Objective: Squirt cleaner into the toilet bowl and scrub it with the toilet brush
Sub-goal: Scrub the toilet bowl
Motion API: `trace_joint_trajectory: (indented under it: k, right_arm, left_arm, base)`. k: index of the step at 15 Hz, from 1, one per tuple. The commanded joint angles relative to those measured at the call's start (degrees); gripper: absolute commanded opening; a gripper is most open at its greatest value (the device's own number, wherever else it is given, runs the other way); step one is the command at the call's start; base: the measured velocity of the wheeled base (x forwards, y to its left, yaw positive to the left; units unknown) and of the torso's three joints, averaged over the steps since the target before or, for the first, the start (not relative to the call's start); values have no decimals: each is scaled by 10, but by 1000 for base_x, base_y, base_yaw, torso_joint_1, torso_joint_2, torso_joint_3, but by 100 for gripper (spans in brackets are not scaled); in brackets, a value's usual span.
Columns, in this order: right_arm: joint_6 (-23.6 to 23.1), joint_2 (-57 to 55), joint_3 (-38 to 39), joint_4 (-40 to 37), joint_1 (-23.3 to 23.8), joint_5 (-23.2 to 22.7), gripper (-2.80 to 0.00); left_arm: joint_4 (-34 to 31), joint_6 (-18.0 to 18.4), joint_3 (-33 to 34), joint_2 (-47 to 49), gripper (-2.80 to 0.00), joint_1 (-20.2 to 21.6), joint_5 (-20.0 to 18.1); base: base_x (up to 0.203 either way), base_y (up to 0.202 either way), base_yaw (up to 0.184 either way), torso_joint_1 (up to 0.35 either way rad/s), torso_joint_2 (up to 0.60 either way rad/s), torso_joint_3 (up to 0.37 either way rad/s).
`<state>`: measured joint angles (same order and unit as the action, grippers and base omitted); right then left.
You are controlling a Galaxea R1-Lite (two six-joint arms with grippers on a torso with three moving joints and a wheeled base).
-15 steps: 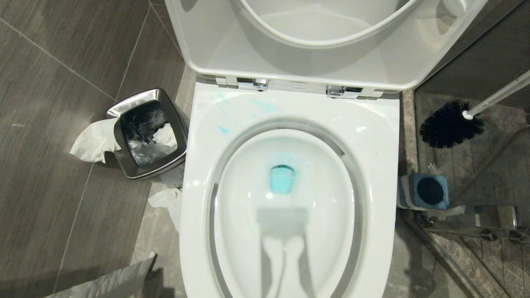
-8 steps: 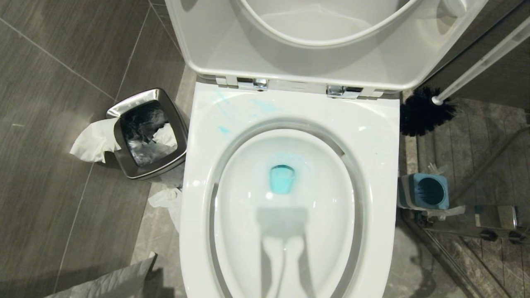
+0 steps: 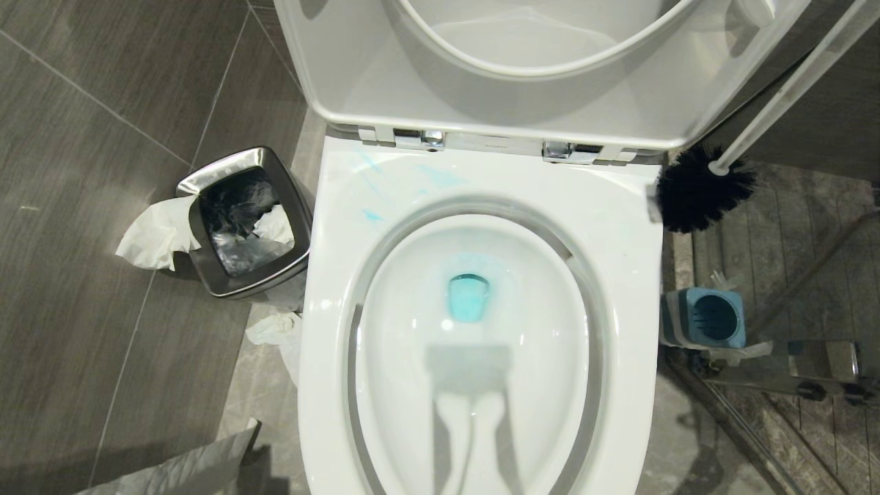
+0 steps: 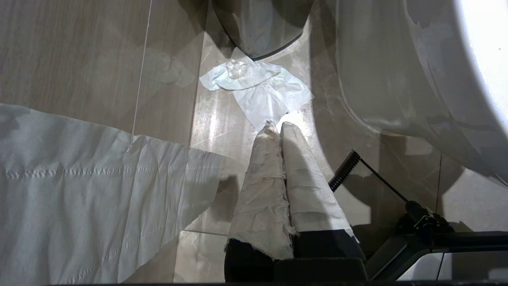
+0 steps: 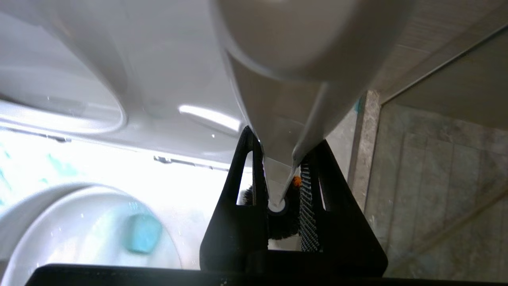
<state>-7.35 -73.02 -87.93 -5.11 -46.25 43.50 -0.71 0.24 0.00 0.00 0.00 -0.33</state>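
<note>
The white toilet bowl [image 3: 619, 289] stands open, with turquoise cleaner [image 3: 469, 297] pooled at its drain and smeared on the back left of the rim. The toilet brush hangs with its black bristle head [image 3: 701, 189] at the rim's back right corner, its white handle [image 3: 790, 89] slanting up and out of the head view. In the right wrist view my right gripper [image 5: 283, 139] is shut on that handle [image 5: 285, 119], with the bristles [image 5: 281, 226] below and the cleaner [image 5: 142, 233] to one side. My left gripper [image 4: 278, 126], its fingers wrapped in white, is shut and empty over the floor beside the toilet.
The grey brush holder with a blue top [image 3: 708, 317] stands on the floor right of the toilet. A steel waste bin [image 3: 244, 220] with tissues sits on the left. A crumpled tissue [image 4: 262, 87] lies on the floor and a large white sheet [image 4: 79, 190] hangs above it. The lid [image 3: 515, 103] is raised.
The brush head has swung left and up, from above the holder to the rim's back right corner. Its handle now stands steeper. The left gripper has stayed still.
</note>
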Motion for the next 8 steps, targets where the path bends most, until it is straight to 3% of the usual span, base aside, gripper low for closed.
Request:
trace_joint_trajectory:
  k: [1,8]
  right_arm:
    - [0,42,6,-33,-2,10,-280]
    - [-1,143,0,-138,-2,41,-280]
  left_arm:
    - [0,0,1,1,-280,0,0]
    - [0,-1,1,1,-280,0,0]
  base:
    - [0,0,0,0,0,0]
    - [0,0,0,0,0,0]
